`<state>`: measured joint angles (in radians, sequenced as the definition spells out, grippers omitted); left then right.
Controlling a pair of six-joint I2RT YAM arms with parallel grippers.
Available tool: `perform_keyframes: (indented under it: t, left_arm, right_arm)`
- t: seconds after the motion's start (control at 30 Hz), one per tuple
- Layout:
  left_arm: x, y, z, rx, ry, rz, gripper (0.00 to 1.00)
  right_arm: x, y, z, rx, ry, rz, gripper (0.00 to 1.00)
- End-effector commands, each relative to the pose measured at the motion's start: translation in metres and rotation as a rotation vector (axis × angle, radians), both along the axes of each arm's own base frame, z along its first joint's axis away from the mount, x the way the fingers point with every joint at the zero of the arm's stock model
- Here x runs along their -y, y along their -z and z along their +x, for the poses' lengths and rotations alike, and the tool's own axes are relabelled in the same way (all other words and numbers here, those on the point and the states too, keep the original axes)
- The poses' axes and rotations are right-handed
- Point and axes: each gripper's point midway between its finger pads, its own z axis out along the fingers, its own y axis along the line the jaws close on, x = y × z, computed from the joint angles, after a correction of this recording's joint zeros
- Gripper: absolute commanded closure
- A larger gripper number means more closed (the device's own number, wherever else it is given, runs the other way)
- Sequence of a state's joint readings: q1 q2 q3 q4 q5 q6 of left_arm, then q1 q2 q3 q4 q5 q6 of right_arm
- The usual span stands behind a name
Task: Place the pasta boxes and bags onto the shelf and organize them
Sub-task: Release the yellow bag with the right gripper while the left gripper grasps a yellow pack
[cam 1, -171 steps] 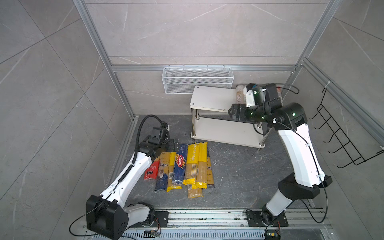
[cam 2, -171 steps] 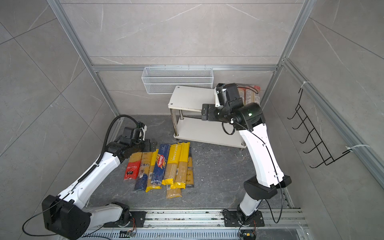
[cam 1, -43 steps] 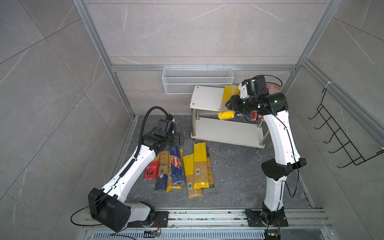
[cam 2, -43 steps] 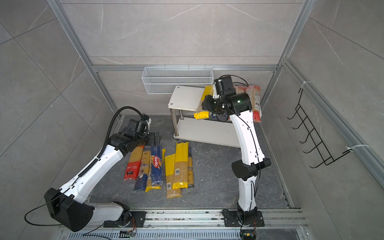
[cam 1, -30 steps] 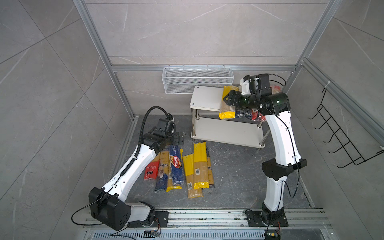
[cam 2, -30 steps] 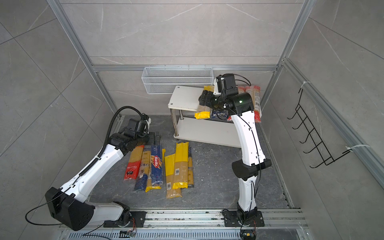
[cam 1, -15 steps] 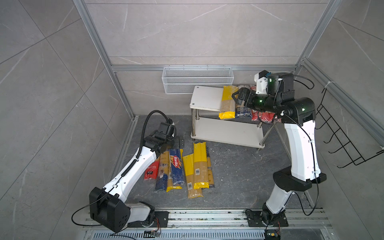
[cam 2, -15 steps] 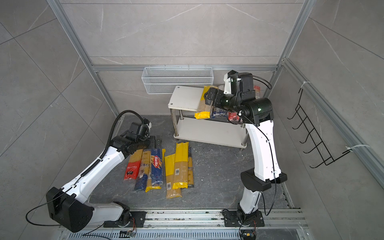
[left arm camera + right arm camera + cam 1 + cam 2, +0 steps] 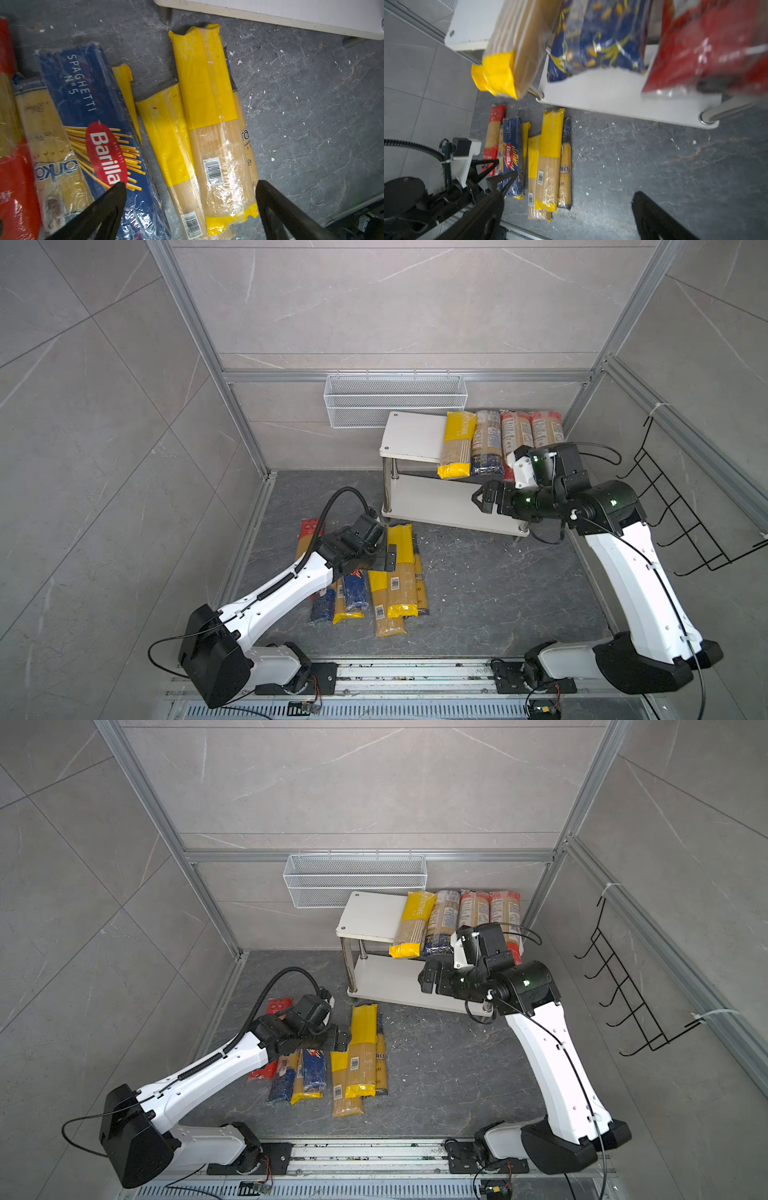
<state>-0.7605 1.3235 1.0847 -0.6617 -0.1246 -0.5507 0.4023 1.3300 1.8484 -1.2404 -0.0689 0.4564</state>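
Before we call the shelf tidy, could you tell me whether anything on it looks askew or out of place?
Yes: the yellow-ended bag on the top board of the shelf lies slightly slanted, and its near yellow end hangs past the board's front edge, unsupported. The navy-ended bag beside it sits straighter.

This is looking like a robotics lab cell dressed up as a pantry corner. Grey stone-look wall panels (image 9: 374,302) are sitting inside bare aluminium frame posts (image 9: 208,364). A left arm (image 9: 282,593) and a right arm (image 9: 623,572), both white and black, are standing bolted to a metal rail (image 9: 415,672) along the front edge, with a black cable (image 9: 347,489) looping off one of them. A wire basket (image 9: 395,400) and a black hook rack (image 9: 681,510) are hanging on the walls. A small shelf (image 9: 409,435) is standing on the dark floor (image 9: 498,593), and pasta packs (image 9: 399,568) are lying there.
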Motion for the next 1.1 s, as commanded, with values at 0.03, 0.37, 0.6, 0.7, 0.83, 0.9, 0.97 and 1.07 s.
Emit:
perform_keyframes:
  t: [0.03, 0.37, 0.6, 0.7, 0.83, 0.9, 0.97, 1.07]
  left_arm:
    - [0.016, 0.012, -0.006, -0.048, -0.002, -0.021, 0.0]
    - [0.043, 0.069, -0.025, -0.192, -0.051, -0.031, 0.0]
    - [0.074, 0.1, -0.032, -0.225, -0.047, 0.001, 0.0]
    - [0.076, 0.111, -0.031, -0.248, -0.081, 0.032, 0.0]
    - [0.075, 0.12, -0.031, -0.28, -0.104, 0.07, 0.01]
    - [0.076, 0.122, -0.032, -0.292, -0.095, 0.08, 0.07]
    - [0.075, 0.123, -0.033, -0.301, -0.09, 0.093, 0.16]
    - [0.074, 0.121, -0.034, -0.302, -0.081, 0.105, 0.3]
  right_arm:
    - [0.014, 0.0, -0.028, 0.023, 0.034, 0.002, 0.0]
    - [0.032, 0.025, -0.067, -0.009, 0.061, -0.002, 0.0]
    - [0.035, 0.044, -0.078, -0.05, 0.033, -0.032, 0.0]
    - [0.035, 0.046, -0.081, -0.051, 0.023, -0.032, 0.0]
    - [0.039, 0.045, -0.085, -0.041, 0.027, -0.038, 0.0]
    - [0.041, 0.045, -0.088, -0.038, 0.029, -0.039, 0.0]
    - [0.043, 0.044, -0.09, -0.035, 0.039, -0.038, 0.0]
    - [0.045, 0.045, -0.093, -0.032, 0.051, -0.024, 0.0]
